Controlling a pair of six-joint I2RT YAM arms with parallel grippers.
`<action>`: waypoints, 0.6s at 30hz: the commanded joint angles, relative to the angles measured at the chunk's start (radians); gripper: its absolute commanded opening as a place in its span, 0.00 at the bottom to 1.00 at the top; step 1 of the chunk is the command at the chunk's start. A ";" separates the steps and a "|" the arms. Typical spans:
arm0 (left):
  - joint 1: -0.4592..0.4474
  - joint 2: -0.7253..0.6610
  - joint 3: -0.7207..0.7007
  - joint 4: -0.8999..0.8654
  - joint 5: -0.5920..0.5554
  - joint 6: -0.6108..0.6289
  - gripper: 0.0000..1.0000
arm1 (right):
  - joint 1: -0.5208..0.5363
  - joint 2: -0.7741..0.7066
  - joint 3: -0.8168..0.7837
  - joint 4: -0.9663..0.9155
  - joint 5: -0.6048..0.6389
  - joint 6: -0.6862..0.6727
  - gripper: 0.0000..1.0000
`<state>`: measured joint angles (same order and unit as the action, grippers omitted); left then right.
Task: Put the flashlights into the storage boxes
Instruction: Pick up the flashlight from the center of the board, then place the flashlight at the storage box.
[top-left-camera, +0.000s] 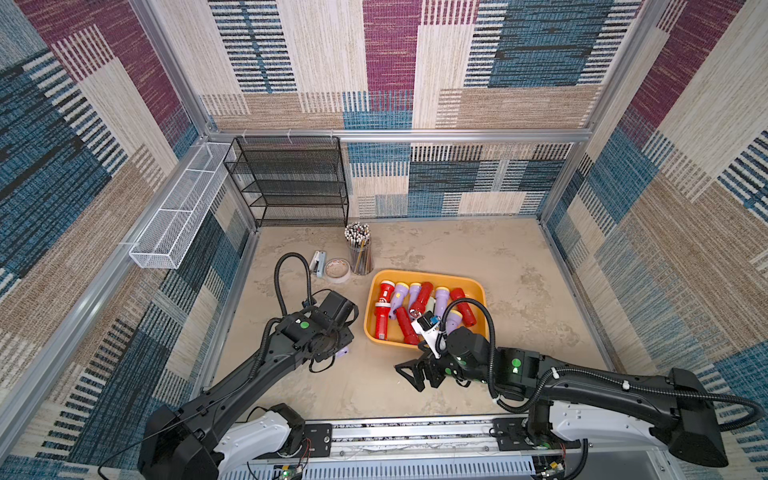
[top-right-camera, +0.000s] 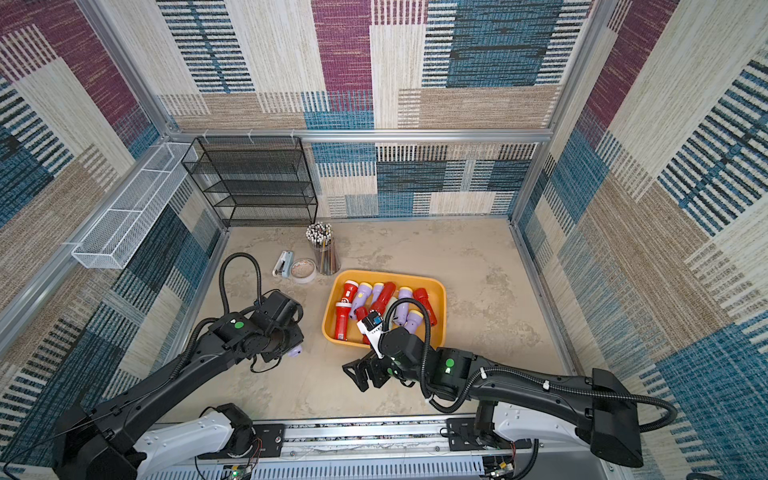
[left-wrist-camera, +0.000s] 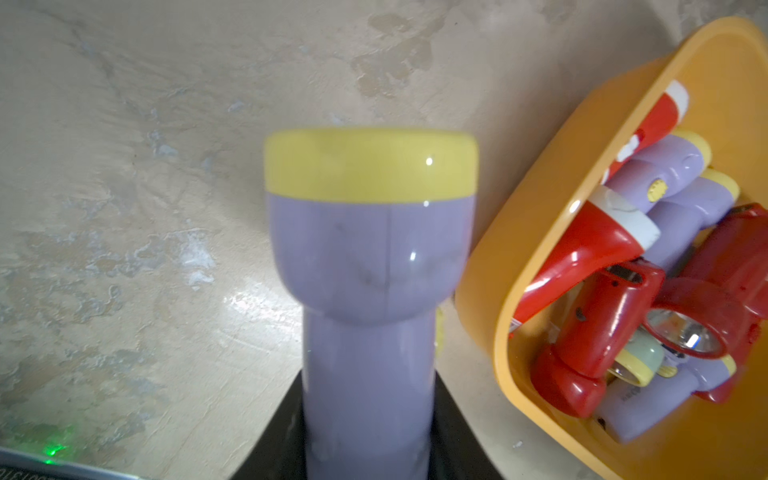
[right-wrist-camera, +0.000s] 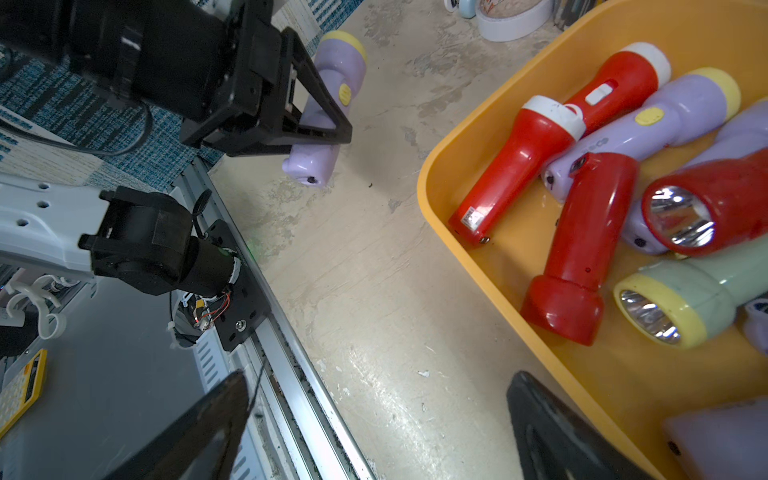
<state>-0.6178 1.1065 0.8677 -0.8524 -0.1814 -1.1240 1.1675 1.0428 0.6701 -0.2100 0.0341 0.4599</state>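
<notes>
Blue, maroon and beige patchwork walls (top-left-camera: 390, 62) surround a mottled floor (top-left-camera: 519, 257) and black mesh rack (top-left-camera: 291, 183).

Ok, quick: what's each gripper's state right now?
Left gripper: closed, holding a lavender flashlight.
Right gripper: open, holding nothing.

The left arm (top-left-camera: 245, 374) reached from the worktop's near-left corner toward the middle, its forearm sloping upward and its wrist (top-left-camera: 316, 332) folded over at the end. In both top views the wrist hid the left pincer (right-wrist-camera: 332, 133). The right wrist view showed its jaws clamped across the barrel of a lavender flashlight (right-wrist-camera: 336, 62).

The right arm (top-left-camera: 602, 382) stretched from the near-right corner along the near edge, its forearm almost level. The right pincer (top-left-camera: 411, 376) pointed toward the left edge. Its jaws were spread wide with nothing between them.
</notes>
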 joint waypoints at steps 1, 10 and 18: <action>-0.011 0.023 0.049 0.018 -0.019 0.062 0.20 | 0.000 0.001 0.022 -0.027 0.038 0.020 1.00; -0.091 0.182 0.227 0.068 0.001 0.132 0.21 | -0.005 -0.052 0.088 -0.175 0.188 0.045 1.00; -0.206 0.473 0.466 0.114 0.032 0.206 0.23 | -0.070 -0.169 0.107 -0.315 0.245 0.088 1.00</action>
<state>-0.8040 1.5215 1.2736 -0.7738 -0.1619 -0.9798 1.1076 0.9066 0.7692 -0.4625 0.2382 0.5175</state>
